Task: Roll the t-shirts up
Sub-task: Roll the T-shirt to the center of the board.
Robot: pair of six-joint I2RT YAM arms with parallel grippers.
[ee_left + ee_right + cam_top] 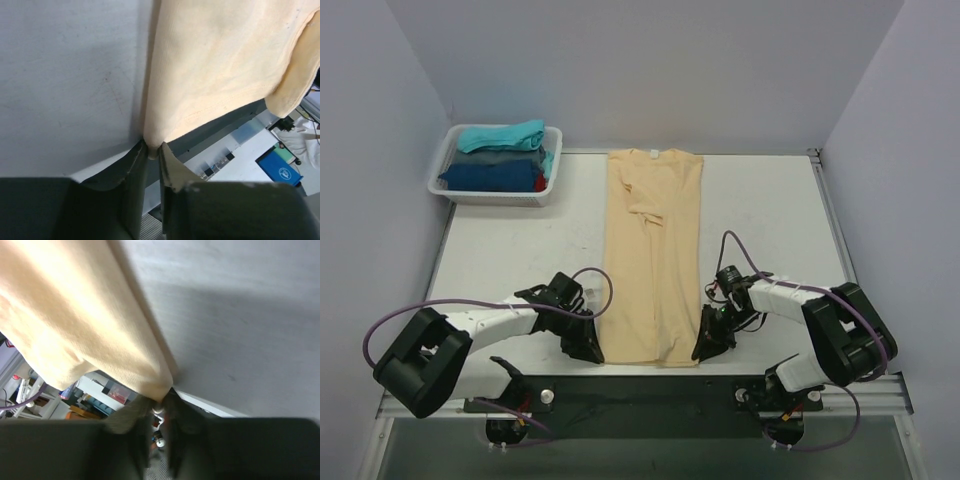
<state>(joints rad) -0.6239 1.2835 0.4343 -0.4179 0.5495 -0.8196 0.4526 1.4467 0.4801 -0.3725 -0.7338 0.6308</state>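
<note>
Find tan t-shirt point(655, 260) flat on tabletop point(510, 260), folded to a long narrow strip, collar away from the arms, hem towards them. Spare t-shirts point(500, 150) (teal, grey, dark blue, a bit of red) stacked in white basket point(548, 190), well apart from the tan t-shirt, off to the left of its collar

Judged step: take up the hem to start the roll. To do well: lift both hem corners level and together, keep the hem taut across, turn it over towards the collar in a tight first wrap, avoid dragging the strip askew or opening the folded-in sleeves

Left gripper point(588, 347) at left hem corner: narrowed to a slit, cloth corner pinched between the tips in left wrist view. Right gripper point(708, 345) at right hem corner: nearly closed, corner bunched between the tips, nothing but cloth in the grip
</note>
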